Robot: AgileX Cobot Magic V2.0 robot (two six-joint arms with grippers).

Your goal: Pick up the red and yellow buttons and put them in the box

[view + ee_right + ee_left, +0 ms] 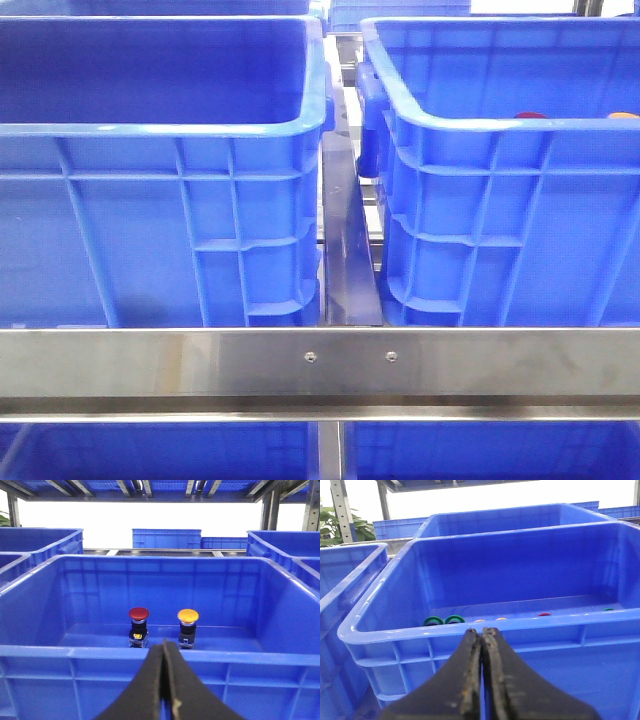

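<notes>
Buttons, red (pixel 138 614) and yellow (pixel 188 615), upright in box (pixel 150 656), caps up; both pincers (pixel 164 652) (pixel 481 637) together, empty.

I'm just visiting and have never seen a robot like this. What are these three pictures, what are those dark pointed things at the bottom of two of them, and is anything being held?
The machine has two arms, each ending in a pincer called a gripper. One picture comes from a camera facing forward: it shows two big blue crates side by side behind a metal rail. The other two come from cameras on the arms' wrists. The dark wedges are the left gripper and right gripper, both closed and holding nothing. The right one looks into a crate holding a red button and a yellow button, standing upright side by side. The left one looks into another crate with green rings and other small pieces on its floor.
</notes>
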